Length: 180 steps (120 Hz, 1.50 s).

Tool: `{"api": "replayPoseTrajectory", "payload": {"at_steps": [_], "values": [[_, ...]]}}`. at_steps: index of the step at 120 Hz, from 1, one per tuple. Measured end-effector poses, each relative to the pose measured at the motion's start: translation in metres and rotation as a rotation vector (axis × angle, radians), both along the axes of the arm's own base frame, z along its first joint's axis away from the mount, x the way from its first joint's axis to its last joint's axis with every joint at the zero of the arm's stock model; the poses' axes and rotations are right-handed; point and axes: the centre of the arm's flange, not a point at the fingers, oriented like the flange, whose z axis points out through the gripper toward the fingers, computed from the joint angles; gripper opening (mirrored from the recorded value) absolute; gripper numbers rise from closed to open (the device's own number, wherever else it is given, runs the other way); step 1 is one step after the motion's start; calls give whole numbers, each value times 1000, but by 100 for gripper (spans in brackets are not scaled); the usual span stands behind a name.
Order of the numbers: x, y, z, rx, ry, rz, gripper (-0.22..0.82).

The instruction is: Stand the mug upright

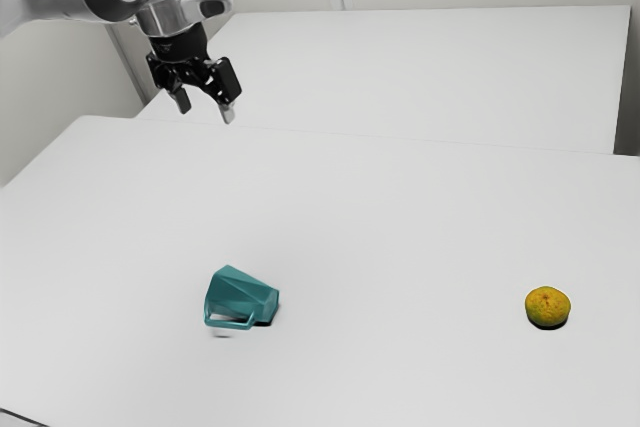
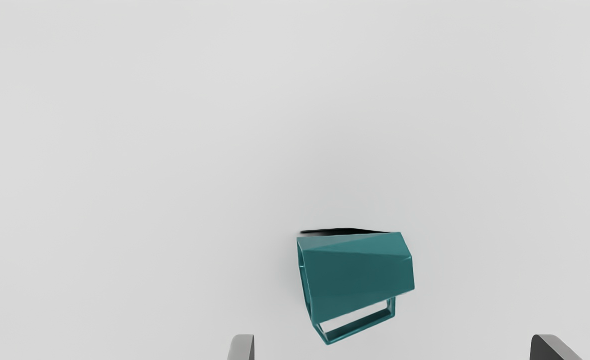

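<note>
Hold gripper (image 1: 206, 113) with fingers spread wide, higher than mug (image 1: 240, 295) lying on its side; see orange (image 1: 548, 306) well apart from mug, toward the exterior view's right.

bright pale light, soft grey shading across the tabletop (image 1: 400, 217), small shadows (nearly black) beside mug (image 1: 240, 297) and fruit (image 1: 547, 305)

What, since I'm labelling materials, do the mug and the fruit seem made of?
The mug looks like glazed ceramic, perhaps hard plastic: smooth, slightly glossy teal facets with glints along the edges. The fruit seems to be natural citrus, its peel fairly matte, judging by the mottled orange-yellow skin.
</note>
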Motion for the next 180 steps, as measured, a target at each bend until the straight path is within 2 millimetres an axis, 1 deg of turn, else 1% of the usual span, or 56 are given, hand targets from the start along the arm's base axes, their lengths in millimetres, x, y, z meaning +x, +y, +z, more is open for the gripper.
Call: {"api": "replayPoseTrajectory", "payload": {"at_steps": [24, 32, 44, 56, 59, 65, 73, 87, 93, 101, 124, 131, 167, 180], "values": [[-3, -4, 4, 2, -16, -9, 60], [-6, -6, 2, -2, -12, -10, 60], [-15, -5, 0, -16, -9, -4, 60], [-28, 5, -2, -49, -4, 28, 60], [-30, 7, -10, -63, 13, 39, 60], [-34, 10, -32, -91, 67, 58, 60], [-40, 18, -54, -129, 123, 92, 60], [-58, 23, -79, -189, 175, 135, 60], [-65, 30, -95, -220, 190, 159, 60], [-71, 40, -112, -269, 198, 188, 60], [-78, 68, -146, -396, 170, 222, 60], [-79, 77, -159, -425, 157, 226, 60], [-88, 105, -207, -517, 70, 164, 60], [-94, 109, -225, -542, 55, 134, 60]]}}
